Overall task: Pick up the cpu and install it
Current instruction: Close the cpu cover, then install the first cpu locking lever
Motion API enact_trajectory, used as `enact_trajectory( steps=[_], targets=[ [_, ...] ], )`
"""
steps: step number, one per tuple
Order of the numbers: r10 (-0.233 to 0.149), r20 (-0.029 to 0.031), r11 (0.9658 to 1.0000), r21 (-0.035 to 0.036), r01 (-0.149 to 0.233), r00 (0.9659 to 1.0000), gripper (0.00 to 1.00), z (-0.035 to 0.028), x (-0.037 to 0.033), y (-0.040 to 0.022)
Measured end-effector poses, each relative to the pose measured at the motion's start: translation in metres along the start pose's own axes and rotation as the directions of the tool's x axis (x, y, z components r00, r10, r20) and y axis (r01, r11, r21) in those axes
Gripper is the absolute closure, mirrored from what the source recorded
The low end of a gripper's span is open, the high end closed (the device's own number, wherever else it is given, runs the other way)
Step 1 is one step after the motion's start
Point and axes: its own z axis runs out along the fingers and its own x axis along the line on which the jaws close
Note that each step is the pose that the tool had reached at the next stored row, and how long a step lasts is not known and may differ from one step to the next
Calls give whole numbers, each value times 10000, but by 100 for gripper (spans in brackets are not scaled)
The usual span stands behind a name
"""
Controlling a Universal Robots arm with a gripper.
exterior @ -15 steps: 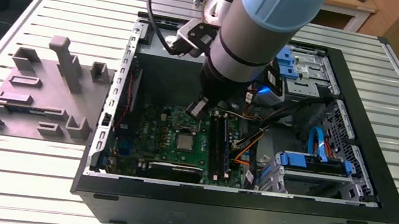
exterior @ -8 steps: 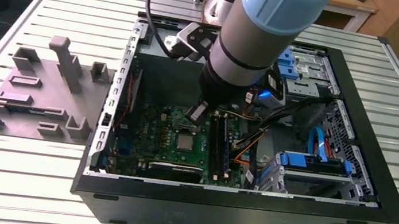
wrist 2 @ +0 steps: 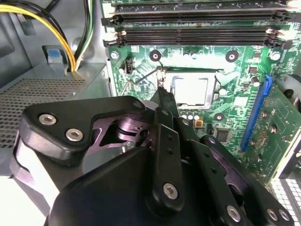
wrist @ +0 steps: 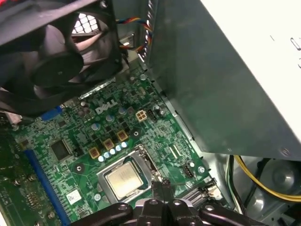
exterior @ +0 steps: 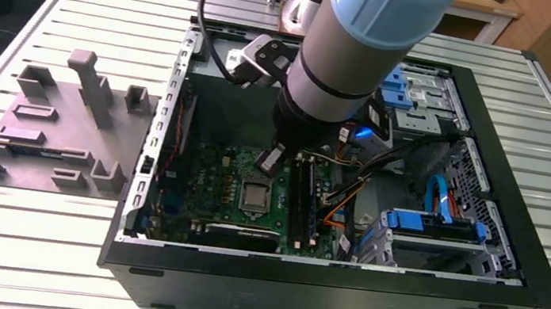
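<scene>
Black two-finger gripper (wrist: 162,188) has its jaws pressed together, nothing between them, tips hovering just beside the socket edge. The cpu (wrist: 123,181), small flat silver-grey square chip, already sits flat in its metal socket frame on the green motherboard (wrist: 70,141), just ahead of the tips, so it looks placed. Black memory slots (wrist 2: 197,28) lie beyond the socket; big grey power-supply box (wrist: 225,70) stands to one side.

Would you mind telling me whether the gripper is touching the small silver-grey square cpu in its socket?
Apart. In the first wrist view, the gripper tips sit beside the socket frame, clear of the cpu.
</scene>
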Motion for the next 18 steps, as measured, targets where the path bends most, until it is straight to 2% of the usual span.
enact_trajectory(
  steps=[6,18],
  targets=[
    [-87,-33,10000,3,87,10000,90,-1,60,12],
    [-92,-34,10000,3,92,10000,90,-1,60,12]
  ],
)
